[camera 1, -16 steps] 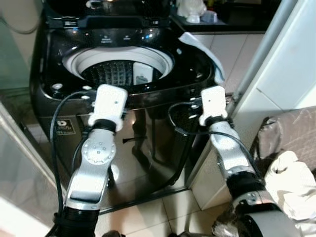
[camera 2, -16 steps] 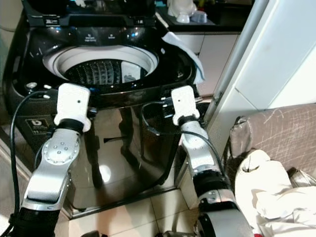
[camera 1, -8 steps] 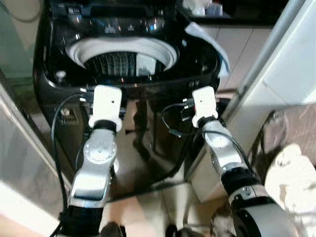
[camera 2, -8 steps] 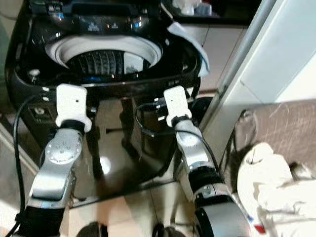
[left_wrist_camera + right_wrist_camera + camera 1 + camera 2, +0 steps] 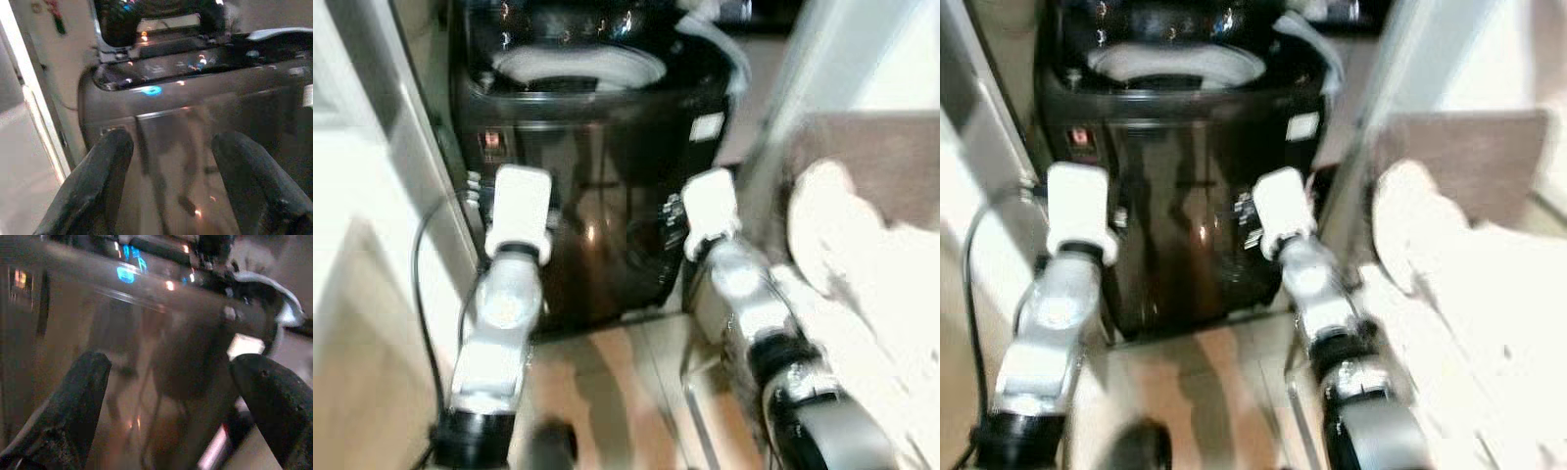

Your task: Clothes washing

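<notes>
Blurred head views; black top-loading washing machine (image 5: 607, 196) straight ahead on the tiled floor (image 5: 607, 392), lid up, white rim of the drum opening (image 5: 578, 69) visible at its top; pale cloth (image 5: 724, 49) draped over the machine's top right corner, hanging down the right edge; small white label (image 5: 708, 125) near the upper right of the glossy front panel; small reddish mark (image 5: 491, 140) near the upper left of that panel.

Left claw (image 5: 168, 181) held up before the machine's front, fingers (image 5: 95, 181) apart, nothing between them, facing the dark reflective panel with a blue light (image 5: 152, 90) glowing on the control strip above; white housing of the left wrist (image 5: 521, 211) in front of the panel's left side, black cable (image 5: 421, 294) looping down beside the silver forearm.

Right claw (image 5: 171, 406) likewise raised toward the front panel, fingers (image 5: 73, 401) wide apart and empty, blue indicator lights (image 5: 128, 271) glowing above, white label and the hanging cloth off toward one finger; white housing of the right wrist (image 5: 708, 211) in front of the panel's lower right side.

Heap of white laundry (image 5: 862, 274) to the right of the machine, beside the right arm, on a brownish surface (image 5: 871, 157); pale wall or door panel (image 5: 372, 245) along the left; too blurred to tell finer detail.
</notes>
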